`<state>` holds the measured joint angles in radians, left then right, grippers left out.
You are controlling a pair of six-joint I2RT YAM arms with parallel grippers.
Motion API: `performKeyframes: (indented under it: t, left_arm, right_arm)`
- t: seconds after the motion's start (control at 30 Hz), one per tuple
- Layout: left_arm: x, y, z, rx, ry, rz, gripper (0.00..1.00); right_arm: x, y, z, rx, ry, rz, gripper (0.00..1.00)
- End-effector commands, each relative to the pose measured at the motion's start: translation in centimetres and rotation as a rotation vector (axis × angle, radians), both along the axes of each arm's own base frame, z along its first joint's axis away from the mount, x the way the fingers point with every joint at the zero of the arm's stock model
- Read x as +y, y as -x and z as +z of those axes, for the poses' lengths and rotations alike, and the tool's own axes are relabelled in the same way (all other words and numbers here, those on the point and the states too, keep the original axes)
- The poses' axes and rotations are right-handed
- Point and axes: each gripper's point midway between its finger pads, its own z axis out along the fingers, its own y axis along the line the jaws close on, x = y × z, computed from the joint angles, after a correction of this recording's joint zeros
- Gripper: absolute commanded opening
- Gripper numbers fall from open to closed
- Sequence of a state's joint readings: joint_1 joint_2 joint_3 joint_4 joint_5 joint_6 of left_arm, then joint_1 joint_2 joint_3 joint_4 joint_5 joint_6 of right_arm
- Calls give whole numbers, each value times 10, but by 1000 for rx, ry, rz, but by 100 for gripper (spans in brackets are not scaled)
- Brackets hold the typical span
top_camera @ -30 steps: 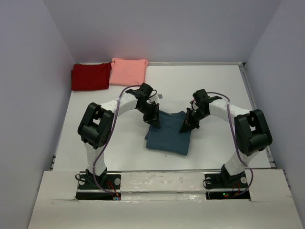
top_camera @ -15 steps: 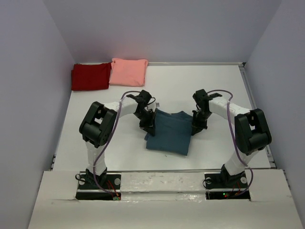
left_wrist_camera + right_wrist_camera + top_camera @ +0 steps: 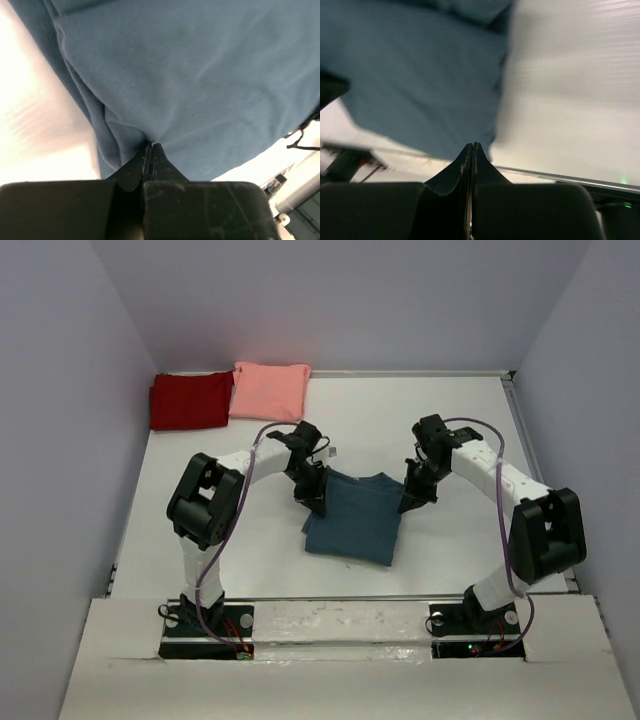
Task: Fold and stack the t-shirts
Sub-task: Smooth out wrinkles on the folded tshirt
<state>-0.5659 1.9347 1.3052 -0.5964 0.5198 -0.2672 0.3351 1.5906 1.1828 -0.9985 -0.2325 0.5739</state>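
The dark teal-blue t-shirt (image 3: 355,522) lies folded into a rough rectangle in the middle of the table. My left gripper (image 3: 318,504) is shut at its left edge. In the left wrist view the closed tips (image 3: 150,145) press into the cloth (image 3: 200,75), which puckers around them. My right gripper (image 3: 408,504) is shut at the shirt's right edge. In the right wrist view its tips (image 3: 472,145) sit just at the border of the teal cloth (image 3: 420,75), with nothing between them. The dark red t-shirt (image 3: 188,400) and the salmon-pink t-shirt (image 3: 268,388) lie folded side by side at the back left.
The white table (image 3: 450,420) is walled in by grey panels on the left, back and right. A white ledge (image 3: 330,615) carrying both arm bases runs along the near edge.
Both grippers have moved outward from over the teal shirt's upper middle to its left and right edges. The shirt's far edge now lies flatter. Both stayed shut.
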Motion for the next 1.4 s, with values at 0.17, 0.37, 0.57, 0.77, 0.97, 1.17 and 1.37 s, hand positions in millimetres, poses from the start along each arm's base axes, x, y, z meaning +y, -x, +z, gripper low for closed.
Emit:
performKeyframes:
  t: [0.17, 0.37, 0.57, 0.77, 0.97, 1.17, 1.37]
  left_arm:
    - [-16, 0, 61, -53, 118, 18, 0]
    - [-27, 39, 62, 43, 180, -32, 0]
    - [-43, 72, 63, 99, 225, -104, 0]
    - [-51, 92, 60, 115, 233, -145, 0]
    - [-51, 104, 56, 129, 236, -145, 0]
    - [-45, 106, 43, 123, 190, -141, 0]
    - [-40, 98, 19, 104, 115, -128, 0]
  right_arm:
    - [72, 45, 26, 148, -450, 78, 0]
    - [87, 59, 14, 173, -456, 97, 0]
    - [107, 73, 3, 201, -449, 137, 0]
    - [123, 79, -8, 206, -434, 145, 0]
    - [128, 89, -23, 234, -398, 148, 0]
    - [120, 95, -40, 245, -340, 144, 0]
    - [112, 98, -53, 254, -294, 135, 0]
